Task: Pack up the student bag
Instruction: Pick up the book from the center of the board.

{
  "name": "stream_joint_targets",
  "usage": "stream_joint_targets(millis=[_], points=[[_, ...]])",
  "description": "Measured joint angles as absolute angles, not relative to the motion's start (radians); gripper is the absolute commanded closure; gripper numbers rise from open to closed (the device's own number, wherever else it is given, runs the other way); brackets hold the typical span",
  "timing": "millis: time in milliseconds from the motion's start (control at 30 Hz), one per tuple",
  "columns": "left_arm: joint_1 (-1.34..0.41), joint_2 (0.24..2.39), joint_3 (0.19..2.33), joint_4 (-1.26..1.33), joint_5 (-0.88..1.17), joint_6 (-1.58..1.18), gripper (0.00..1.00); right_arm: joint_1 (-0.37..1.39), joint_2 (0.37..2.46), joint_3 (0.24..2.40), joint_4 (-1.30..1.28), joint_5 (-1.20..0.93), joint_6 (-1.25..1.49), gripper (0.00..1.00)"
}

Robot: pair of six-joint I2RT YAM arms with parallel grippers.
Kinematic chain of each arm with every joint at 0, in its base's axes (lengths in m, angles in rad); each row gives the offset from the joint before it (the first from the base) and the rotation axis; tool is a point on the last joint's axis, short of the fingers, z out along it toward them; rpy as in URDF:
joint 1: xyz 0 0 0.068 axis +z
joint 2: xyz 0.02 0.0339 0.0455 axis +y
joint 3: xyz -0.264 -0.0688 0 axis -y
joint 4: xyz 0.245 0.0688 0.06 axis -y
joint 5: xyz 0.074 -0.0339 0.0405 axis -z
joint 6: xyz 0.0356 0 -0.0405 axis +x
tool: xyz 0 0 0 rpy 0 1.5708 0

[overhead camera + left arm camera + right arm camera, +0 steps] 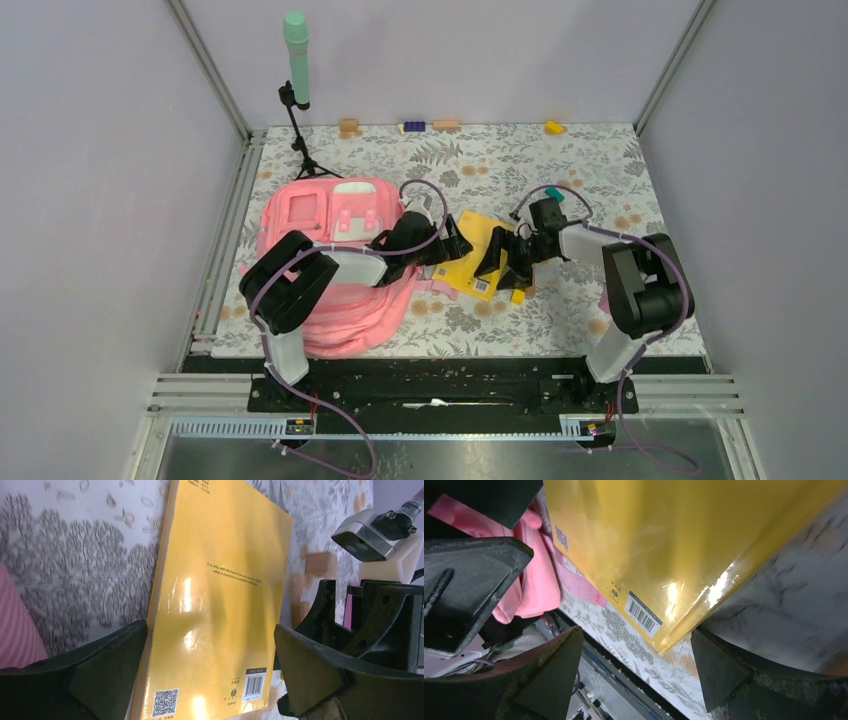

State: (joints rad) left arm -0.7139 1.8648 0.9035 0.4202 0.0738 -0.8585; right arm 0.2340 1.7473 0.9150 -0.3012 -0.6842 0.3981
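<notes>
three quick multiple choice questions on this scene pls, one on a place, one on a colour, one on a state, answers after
1. Where is the book relative to the student bag?
A. inside it
B. outside it, to its right
C. on top of it

2. What colour is the microphone head at the back left?
A. red
B. green
C. black

3. The left gripper is
A. shut on the book
B. shut on a bag strap
C. open

Answers:
1 B, the top view shows the book on the floral cloth to the right of the bag.
2 B, the top view shows it pale green.
3 C, its wrist view shows both fingers standing wide apart.
</notes>
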Motion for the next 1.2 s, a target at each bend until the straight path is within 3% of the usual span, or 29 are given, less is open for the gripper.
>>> stream_joint_targets(millis=[267, 600, 933, 1200], points=[[-0.754, 1.779, 0.822, 0.381, 0.027, -0.809, 0.01, 0.245, 1.604, 0.683, -0.008, -0.655, 0.657, 0.06], [-0.777, 1.755, 0.862, 0.239, 0.024, -0.735, 0.01, 0.251, 1.526, 0.578, 0.275, -0.406, 0.765, 0.04], [-0.75, 1.756, 0.868, 0.219, 0.009, -0.766, 0.01, 0.255, 1.513, 0.583, 0.303, -0.248, 0.708, 0.0], [-0.727, 1.796, 0.868, 0.312, 0.039, -0.811, 0.01, 0.261, 1.63, 0.715, 0.257, -0.301, 0.627, 0.01]])
